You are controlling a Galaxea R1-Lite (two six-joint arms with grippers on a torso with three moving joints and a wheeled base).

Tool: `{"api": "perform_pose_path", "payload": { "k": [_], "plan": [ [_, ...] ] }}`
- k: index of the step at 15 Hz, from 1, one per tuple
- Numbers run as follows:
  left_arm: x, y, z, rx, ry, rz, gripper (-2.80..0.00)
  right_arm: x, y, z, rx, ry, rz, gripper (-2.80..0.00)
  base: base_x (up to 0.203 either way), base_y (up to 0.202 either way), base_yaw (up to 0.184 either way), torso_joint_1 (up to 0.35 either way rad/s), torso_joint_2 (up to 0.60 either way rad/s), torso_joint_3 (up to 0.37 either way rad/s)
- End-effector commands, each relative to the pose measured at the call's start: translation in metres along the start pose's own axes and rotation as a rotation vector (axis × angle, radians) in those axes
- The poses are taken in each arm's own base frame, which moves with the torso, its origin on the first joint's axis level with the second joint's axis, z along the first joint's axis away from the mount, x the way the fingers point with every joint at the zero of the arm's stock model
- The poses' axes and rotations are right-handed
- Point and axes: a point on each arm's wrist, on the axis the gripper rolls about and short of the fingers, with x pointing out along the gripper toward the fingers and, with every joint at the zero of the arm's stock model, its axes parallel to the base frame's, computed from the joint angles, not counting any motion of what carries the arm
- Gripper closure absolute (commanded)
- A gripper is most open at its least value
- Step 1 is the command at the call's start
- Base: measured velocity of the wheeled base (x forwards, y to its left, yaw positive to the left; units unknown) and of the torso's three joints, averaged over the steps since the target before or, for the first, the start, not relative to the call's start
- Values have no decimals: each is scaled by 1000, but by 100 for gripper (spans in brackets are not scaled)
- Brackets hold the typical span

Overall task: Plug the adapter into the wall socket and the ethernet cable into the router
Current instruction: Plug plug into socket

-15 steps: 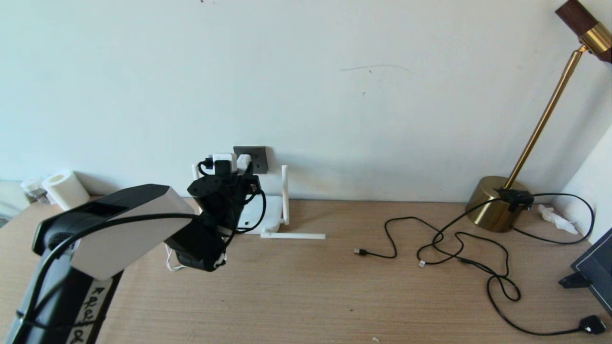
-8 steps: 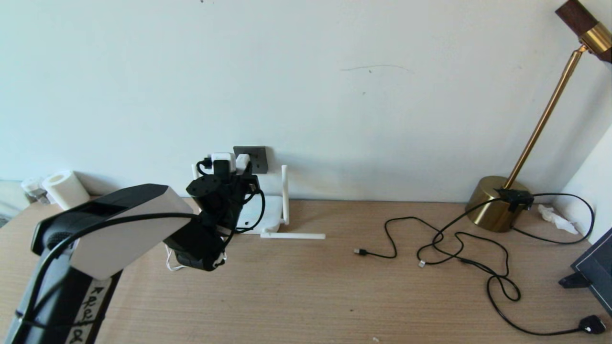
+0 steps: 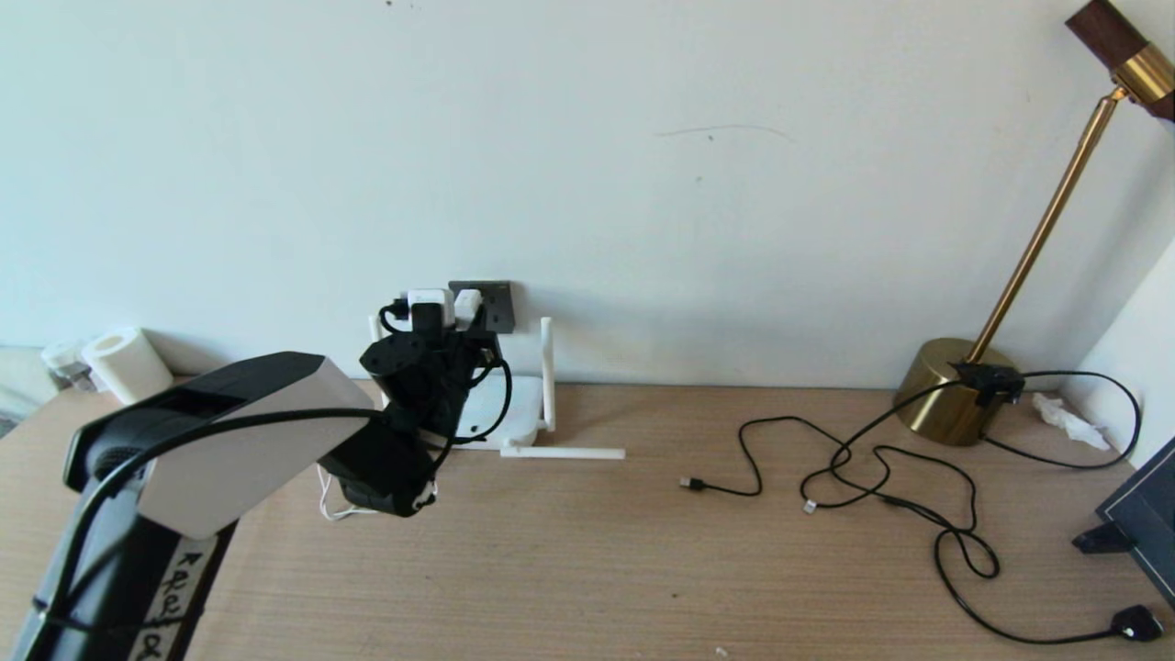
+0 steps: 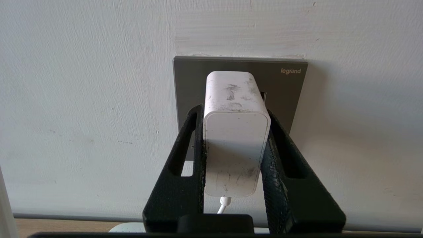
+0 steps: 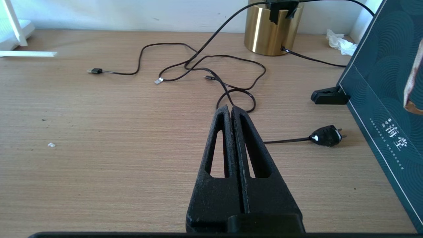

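Gripping the adapter [image 4: 235, 132], the left gripper [image 4: 233, 138] pointed straight at the wall socket [image 4: 284, 89]. Adapter's long axis ran into the plate. Right gripper [image 5: 230, 114] sat closed, empty, far off.

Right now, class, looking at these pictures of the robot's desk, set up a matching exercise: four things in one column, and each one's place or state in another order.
Things:
1. small white cube-shaped adapter
2. right hand
3. brass lamp base
4. white toilet paper roll

States:
A. shut, holding nothing
B. far left, by the wall
C. gripped by the left hand at the dark grey wall socket
D. far right, black cables around it

Pairs: 1-C, 2-A, 3-D, 4-B
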Motion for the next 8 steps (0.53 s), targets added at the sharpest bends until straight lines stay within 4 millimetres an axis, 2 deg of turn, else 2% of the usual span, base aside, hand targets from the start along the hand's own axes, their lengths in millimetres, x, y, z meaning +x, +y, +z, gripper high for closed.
{"api": "perform_pose_path", "payload": {
  "k": [1,8],
  "plan": [
    [0,0,-1,0,-5,3,0,0,0,0,0,0,0,0,0,0,0,0,0,0],
    [0,-1,-4,-2,-2,1,0,0,0,0,0,0,0,0,0,0,0,0,0,0]
  ]
}}
